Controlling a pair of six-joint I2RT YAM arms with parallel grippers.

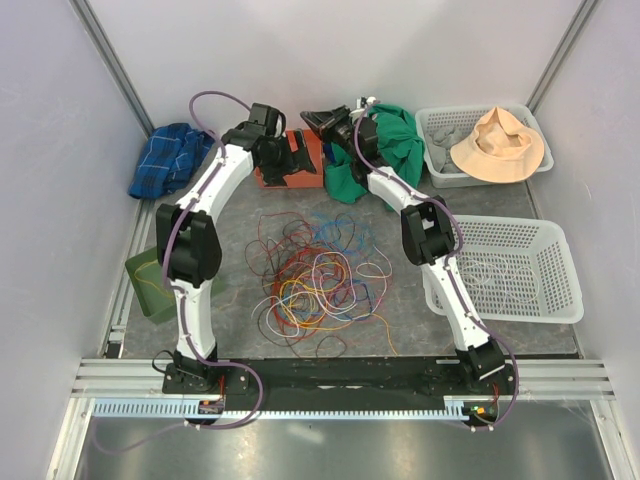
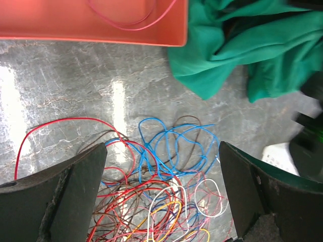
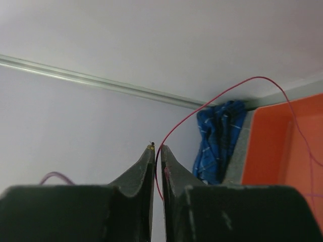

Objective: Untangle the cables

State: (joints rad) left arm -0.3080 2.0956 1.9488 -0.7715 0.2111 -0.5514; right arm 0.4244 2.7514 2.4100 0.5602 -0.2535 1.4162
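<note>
The table is my whole workspace. A white basket stands at my right side, and a green cloth is bunched at the far edge beside the orange tray. I take the tray for the place where freed strands go, since a red loop already lies in it.

The cables sit in one loose heap at the middle of the table, between my two arms: red, blue, yellow, white and purple loops laid over each other, none of them taut.

My left gripper hangs over the far fringe of that heap with its fingers spread wide and nothing between them. Blue loops lie directly beneath, so it looks placed to come down on the next strand, or to pin the heap.

My right gripper is raised near the tray, its fingers pressed nearly together and pinching a single red cable. The strand arcs up from the tips and runs off toward the tray. Holding it high, I judge, keeps its slack off the other cables.
</note>
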